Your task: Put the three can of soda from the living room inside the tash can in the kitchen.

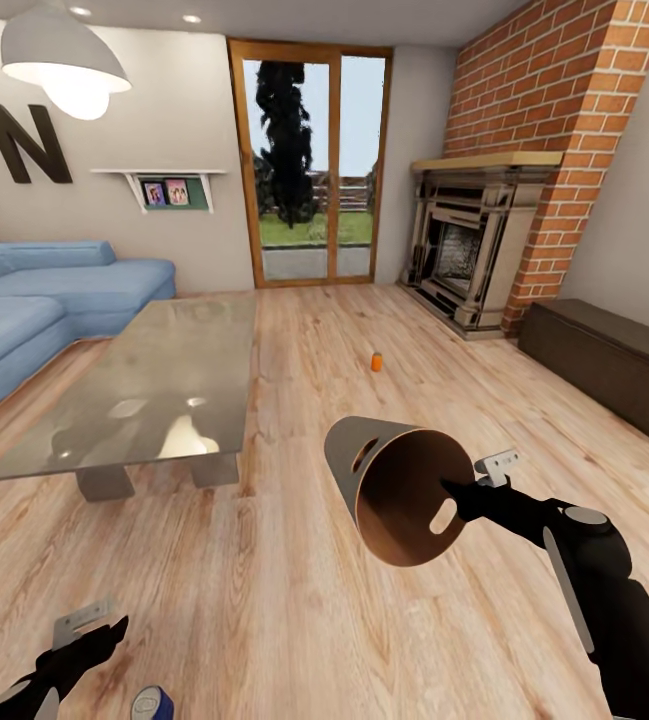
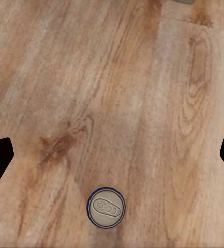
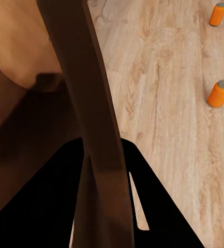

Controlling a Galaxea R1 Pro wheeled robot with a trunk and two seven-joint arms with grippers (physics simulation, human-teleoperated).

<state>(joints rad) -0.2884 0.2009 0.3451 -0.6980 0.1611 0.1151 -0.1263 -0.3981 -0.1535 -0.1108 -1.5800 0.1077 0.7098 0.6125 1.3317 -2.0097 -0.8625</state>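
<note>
Sideways, bin [image 1: 404,495] rim clamped in right claw [image 1: 452,492], mouth facing camera; left claw [image 2: 112,155] spread above upright blue can [image 2: 106,207]; right wrist view adds two orange cans [image 3: 219,93].

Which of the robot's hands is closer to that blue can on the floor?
The left. The left gripper hovers open just beside the blue can; the right gripper is farther off, holding the bin by its rim.

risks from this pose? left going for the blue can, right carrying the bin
1. The right gripper pinches the trash can by its rim alone, tilted sideways; it could slip or swing.
2. The blue can sits off-centre under the open left gripper; a straight descent may knock it over.
</note>
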